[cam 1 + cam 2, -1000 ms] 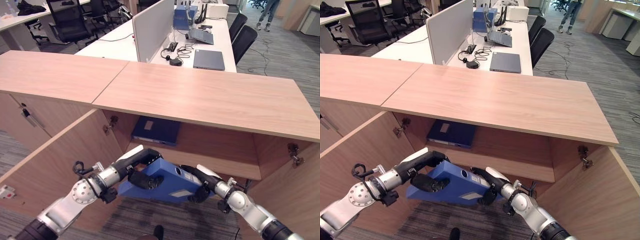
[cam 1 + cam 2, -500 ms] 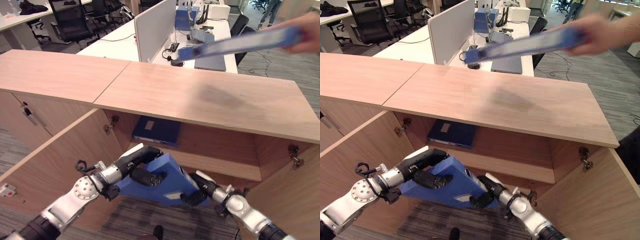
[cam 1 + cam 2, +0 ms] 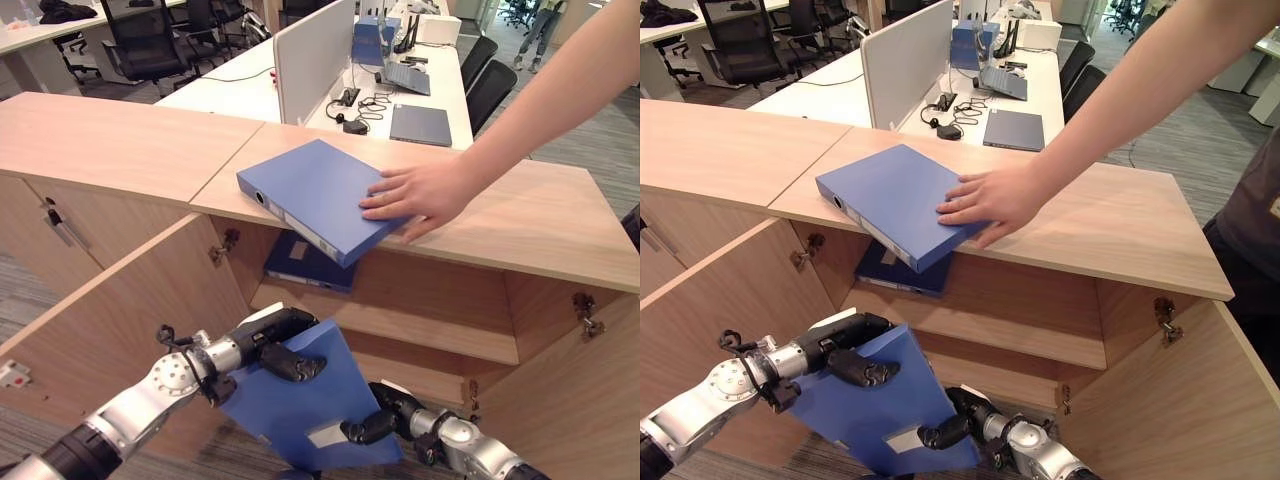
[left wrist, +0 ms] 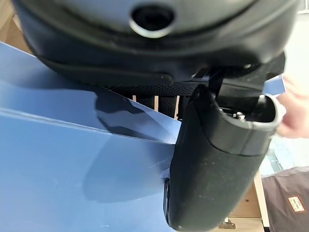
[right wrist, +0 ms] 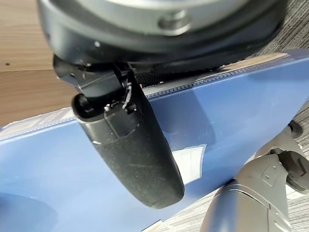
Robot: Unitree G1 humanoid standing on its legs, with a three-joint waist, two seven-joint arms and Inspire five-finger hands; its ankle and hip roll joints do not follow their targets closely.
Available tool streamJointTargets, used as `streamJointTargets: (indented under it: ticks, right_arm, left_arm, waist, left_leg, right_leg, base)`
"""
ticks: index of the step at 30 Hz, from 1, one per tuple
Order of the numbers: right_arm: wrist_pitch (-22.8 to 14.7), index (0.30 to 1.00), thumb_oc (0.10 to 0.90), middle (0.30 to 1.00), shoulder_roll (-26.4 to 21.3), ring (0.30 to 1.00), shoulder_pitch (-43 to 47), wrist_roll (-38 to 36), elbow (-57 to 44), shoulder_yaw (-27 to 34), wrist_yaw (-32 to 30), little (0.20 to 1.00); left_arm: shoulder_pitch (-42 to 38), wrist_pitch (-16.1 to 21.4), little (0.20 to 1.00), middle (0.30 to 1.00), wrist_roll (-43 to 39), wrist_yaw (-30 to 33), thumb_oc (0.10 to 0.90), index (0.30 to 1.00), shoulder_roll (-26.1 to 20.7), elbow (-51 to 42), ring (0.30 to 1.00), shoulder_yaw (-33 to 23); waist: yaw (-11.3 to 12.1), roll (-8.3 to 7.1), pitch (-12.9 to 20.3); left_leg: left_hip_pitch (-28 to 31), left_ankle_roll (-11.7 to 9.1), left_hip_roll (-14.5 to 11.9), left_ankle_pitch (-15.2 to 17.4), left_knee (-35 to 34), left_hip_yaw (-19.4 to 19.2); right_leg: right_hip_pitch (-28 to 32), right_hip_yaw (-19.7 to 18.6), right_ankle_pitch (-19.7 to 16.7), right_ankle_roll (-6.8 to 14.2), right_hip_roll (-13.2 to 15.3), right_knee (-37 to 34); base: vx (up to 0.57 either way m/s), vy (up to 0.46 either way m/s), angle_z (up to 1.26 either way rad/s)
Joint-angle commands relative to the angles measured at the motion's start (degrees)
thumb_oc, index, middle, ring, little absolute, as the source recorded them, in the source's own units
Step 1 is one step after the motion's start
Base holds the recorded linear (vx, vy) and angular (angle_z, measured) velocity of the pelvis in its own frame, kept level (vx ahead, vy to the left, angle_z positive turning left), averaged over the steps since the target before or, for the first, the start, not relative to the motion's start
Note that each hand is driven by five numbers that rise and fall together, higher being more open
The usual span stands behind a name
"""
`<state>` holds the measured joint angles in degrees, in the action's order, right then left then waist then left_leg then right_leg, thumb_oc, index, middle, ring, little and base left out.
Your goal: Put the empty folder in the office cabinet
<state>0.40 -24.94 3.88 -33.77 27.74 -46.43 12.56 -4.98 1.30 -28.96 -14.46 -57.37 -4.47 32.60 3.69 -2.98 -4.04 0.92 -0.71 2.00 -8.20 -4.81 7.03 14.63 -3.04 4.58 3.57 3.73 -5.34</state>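
Both robot hands (image 3: 285,352) grip folder (image 3: 300,410) btwn them.

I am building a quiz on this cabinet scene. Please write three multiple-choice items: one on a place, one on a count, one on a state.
1. Where does the person's hand rest?
A. on the blue binder on the cabinet top
B. on the cabinet door
C. on the floor

2. How many blue binders and folders are at the cabinet?
A. one
B. two
C. three

3. How is the blue folder held?
A. by the left hand alone
B. by both hands
C. it lies on the floor

Answers:
1 A: the palm lies on the blue binder atop the cabinet.
2 C: one on top, one dark binder on the shelf, one held.
3 B: the left hand and the right hand both grip it.
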Motion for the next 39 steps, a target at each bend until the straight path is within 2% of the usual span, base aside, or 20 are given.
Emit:
streamJointTargets:
  ticks: [1, 2, 3, 6, 8, 14, 15, 16, 19, 20, 21, 22, 23, 24, 25, 27, 28, 32, 37, 39]
  right_arm:
    - [-1.51, 0.3, 0.4, 0.3, 8.93, 0.3, 1.99, -15.45, -4.05, 2.28, 8.35, 0.3]
    - [-1.05, 0.3, 0.4, 0.3, 8.73, 0.3, 1.42, -15.02, -3.33, 2.94, 7.99, 0.3]
    - [-1.05, 0.3, 0.4, 0.3, 8.71, 0.3, 1.4, -15.01, -3.33, 2.94, 8.0, 0.3]
    - [-0.08, 0.3, 0.4, 0.3, 7.51, 0.3, -0.15, -14.71, -2.04, 5.24, 6.94, 0.3]
    - [1.43, 0.3, 0.4, 0.3, 5.22, 0.3, -1.66, -13.47, 0.08, 8.72, 5.3, 0.3]
    - [1.8, 0.3, 0.4, 0.3, 3.34, 0.3, -4.23, -10.44, 3.32, 16.31, 3.14, 0.3]
    - [1.37, 0.3, 0.4, 0.3, 3.19, 0.3, -5.16, -8.34, 5.44, 20.23, 1.75, 0.3]
    - [1.25, 0.3, 0.4, 0.3, 3.42, 0.3, -5.4, -7.55, 6.89, 22.2, 0.71, 0.3]
    - [0.76, 0.3, 0.4, 0.3, 4.06, 0.3, -5.15, -6.46, 11.03, 28.22, -1.66, 0.3]
    - [0.76, 0.3, 0.4, 0.3, 4.06, 0.3, -5.14, -6.46, 11.04, 28.22, -1.66, 0.3]
    - [0.3, 0.3, 0.4, 0.3, 5.04, 0.3, -4.59, -7.81, 13.38, 32.51, -3.33, 0.3]
    - [0.15, 0.3, 0.4, 0.3, 5.41, 0.3, -4.39, -8.46, 14.07, 34.07, -3.83, 0.3]
    - [-0.54, 0.3, 0.4, 0.3, 6.29, 0.3, -3.72, -10.69, 15.38, 37.28, -4.99, 0.3]
    - [-0.54, 0.3, 0.4, 0.3, 6.29, 0.3, -3.72, -10.69, 15.38, 37.28, -4.99, 0.3]
    - [-1.26, 0.3, 0.4, 0.3, 7.6, 0.3, -3.3, -14.8, 16.04, 40.08, -5.84, 0.3]
    - [-1.62, 0.3, 0.4, 0.3, 9.11, 0.3, -2.99, -19.91, 16.88, 42.57, -6.24, 0.3]
    - [-1.62, 0.3, 0.4, 0.3, 9.11, 0.3, -2.99, -19.91, 16.88, 42.57, -6.24, 0.3]
    - [-2.23, 0.3, 0.4, 0.3, 12.42, 0.3, -1.41, -32.63, 14.44, 45.77, -5.81, 0.3]
    - [-3.76, 0.3, 0.4, 0.3, 14.85, 0.3, 0.83, -39.91, 11.17, 47.03, -5.58, 0.3]
    - [-5.42, 0.3, 0.4, 0.3, 15.25, 0.3, 4.29, -42.93, 9.08, 46.99, -6.11, 0.3]
  left_arm:
    - [-8.32, 12.42, 0.446, 0.446, -10.19, -4.86, 0.497, 0.446, 9.79, -7.01, 0.446, 1.56]
    - [-7.41, 11.91, 0.611, 0.611, -10.27, -4.32, 0.607, 0.611, 10.6, -5.26, 0.611, 1.05]
    - [-7.41, 11.94, 0.9, 0.9, -10.26, -4.33, 0.8, 0.9, 10.65, -5.21, 0.9, 1.06]
    - [-4.55, 9.12, 0.9, 0.9, -14.07, -3.2, 0.8, 0.9, 13.31, 1.61, 0.9, 0.32]
    - [-1.35, 4.98, 0.9, 0.9, -18.17, -0.6, 0.8, 0.9, 15.96, 11.3, 0.9, -2.05]
    - [2.44, 2.17, 0.9, 0.9, -19.54, 3.66, 0.8, 0.9, 21.45, 24.56, 0.9, -8.86]
    - [4.4, 1.2, 0.9, 0.9, -21.22, 6.04, 0.8, 0.9, 26.45, 31.67, 0.9, -13.91]
    - [5.25, 1.0, 0.9, 0.9, -21.52, 6.8, 0.8, 0.9, 28.91, 35.03, 0.9, -16.36]
    - [6.97, 0.47, 0.9, 0.9, -23.49, 8.6, 0.8, 0.9, 35.02, 42.5, 0.9, -22.99]
    - [6.95, 0.48, 0.9, 0.9, -23.49, 8.59, 0.8, 0.9, 35.03, 42.51, 0.9, -23.0]
    - [6.72, 0.06, 0.9, 0.9, -25.25, 9.03, 0.8, 0.9, 38.66, 50.82, 0.9, -27.91]
    - [6.24, -0.05, 0.9, 0.9, -25.6, 9.18, 0.8, 0.9, 39.93, 53.9, 0.9, -29.72]
    - [5.28, -0.11, 0.9, 0.9, -26.23, 9.54, 0.8, 0.9, 41.57, 61.44, 0.9, -33.45]
    - [5.27, -0.11, 0.9, 0.9, -26.23, 9.53, 0.8, 0.9, 41.57, 61.44, 0.9, -33.45]
    - [4.33, -0.55, 0.9, 0.9, -26.26, 9.7, 0.8, 0.9, 42.37, 69.26, 0.9, -36.8]
    - [3.96, -0.52, 0.9, 0.9, -25.29, 10.08, 0.8, 0.9, 42.83, 74.22, 0.9, -39.11]
    - [3.96, -0.52, 0.9, 0.9, -25.29, 10.08, 0.8, 0.9, 42.83, 74.22, 0.9, -39.11]
    - [4.94, -1.74, 0.9, 0.9, -16.73, 9.53, 0.8, 0.9, 42.25, 82.06, 0.9, -40.47]
    - [5.59, -2.3, 0.9, 0.9, -9.96, 9.69, 0.8, 0.9, 41.84, 85.57, 0.9, -40.63]
    - [5.89, -2.63, 0.9, 0.9, -4.07, 10.16, 0.8, 0.9, 41.8, 87.12, 0.9, -39.51]
  waist:
    - [0.6, 0.1, 1.96]
    - [0.52, 0.13, 2.04]
    - [0.52, 0.16, 2.08]
    - [0.21, 0.32, 2.01]
    - [-0.46, 0.71, 1.86]
    - [-1.59, 1.24, 1.99]
    - [-2.02, 1.46, 2.09]
    - [-2.17, 1.48, 2.13]
    - [-2.39, 1.56, 1.9]
    - [-2.39, 1.56, 1.88]
    - [-2.51, 1.63, 1.58]
    - [-2.52, 1.64, 1.52]
    - [-2.51, 1.64, 1.45]
    - [-2.51, 1.64, 1.44]
    - [-2.65, 1.66, 1.51]
    - [-2.7, 1.65, 1.53]
    - [-2.7, 1.65, 1.53]
    - [-2.68, 2.22, 1.58]
    - [-2.29, 2.67, 1.72]
    - [-1.72, 3.09, 1.24]
  left_leg:
    - [2.36, -0.58, -1.23, 7.96, -0.19, 1.56]
    - [2.31, -0.57, -1.26, 7.95, -0.19, 1.53]
    - [2.29, -0.57, -1.26, 7.95, -0.19, 1.54]
    - [2.24, -0.52, -1.27, 7.88, -0.19, 1.49]
    - [1.97, -0.47, -1.34, 7.61, -0.19, 1.27]
    - [1.78, -0.35, -1.49, 7.53, -0.19, 0.85]
    - [1.6, -0.32, -1.52, 7.55, -0.19, 0.52]
    - [1.46, -0.29, -1.51, 7.53, -0.19, 0.48]
    - [1.11, -0.11, -1.44, 7.59, -0.19, 0.24]
    - [1.13, -0.11, -1.44, 7.6, -0.19, 0.24]
    - [0.63, -0.02, -1.31, 7.57, -0.19, 0.04]
    - [0.41, 0.02, -1.27, 7.57, -0.19, -0.03]
    - [-0.09, 0.09, -1.09, 7.68, -0.19, -0.18]
    - [-0.09, 0.09, -1.09, 7.68, -0.19, -0.18]
    - [-0.56, 0.2, -0.81, 7.77, -0.19, -0.31]
    - [-1.0, 0.43, -0.51, 7.91, -0.19, -0.43]
    - [-1.01, 0.43, -0.51, 7.91, -0.19, -0.43]
    - [-2.72, 1.11, 0.46, 8.06, -0.19, -0.99]
    - [-4.57, 1.78, 1.31, 8.1, -0.19, -1.67]
    - [-5.97, 2.4, 1.95, 8.16, -0.19, -2.34]
  right_leg:
    - [-3.37, 7.79, 1.58, 3.18, 2.66, 1.77]
    - [-3.42, 7.78, 1.54, 3.18, 2.67, 1.75]
    - [-3.43, 7.79, 1.54, 3.18, 2.66, 1.75]
    - [-3.58, 7.7, 1.38, 3.15, 2.67, 1.79]
    - [-4.13, 7.44, 1.03, 3.07, 2.66, 1.95]
    - [-4.78, 7.1, 0.8, 3.12, 2.66, 2.21]
    - [-5.09, 7.02, 0.77, 3.09, 2.7, 2.31]
    - [-5.25, 6.9, 0.75, 3.07, 2.71, 2.29]
    - [-5.67, 6.55, 0.71, 3.08, 2.73, 2.15]
    - [-5.66, 6.55, 0.72, 3.08, 2.73, 2.16]
    - [-6.03, 6.38, 0.7, 3.12, 2.81, 2.0]
    - [-6.28, 6.33, 0.67, 3.13, 2.9, 1.98]
    - [-6.52, 6.3, 0.59, 3.2, 3.09, 1.62]
    - [-6.51, 6.3, 0.59, 3.2, 3.09, 1.62]
    - [-6.76, 6.15, 0.51, 3.28, 3.27, 1.3]
    - [-7.15, 5.96, 0.5, 3.39, 3.54, 1.06]
    - [-7.15, 5.96, 0.5, 3.39, 3.54, 1.06]
    - [-9.11, 5.14, 0.0, 4.06, 4.77, 1.05]
    - [-11.37, 4.04, -0.69, 4.67, 5.85, 1.32]
    - [-13.1, 3.31, -1.27, 5.19, 6.72, 1.56]
  base:
    - [0.0, 0.0, 0.0]
    - [0.0, 0.0, 0.0]
    - [0.0, 0.0, 0.0]
    - [0.0, 0.0, 0.0]
    - [0.0, 0.0, 0.0]
    - [0.01, 0.009, -0.04]
    - [0.02, 0.021, -0.08]
    - [0.03, 0.027, -0.08]
    - [0.02, 0.018, -0.06]
    - [0.02, 0.022, -0.05]
    - [0.02, 0.026, -0.07]
    - [0.05, 0.045, -0.07]
    - [0.03, 0.028, -0.05]
    - [0.06, 0.048, -0.07]
    - [0.05, 0.046, -0.03]
    - [0.05, 0.05, -0.02]
    - [0.03, 0.042, -0.02]
    - [0.04, 0.095, -0.02]
    - [0.03, 0.082, -0.2]
    - [0.03, 0.155, -0.1]
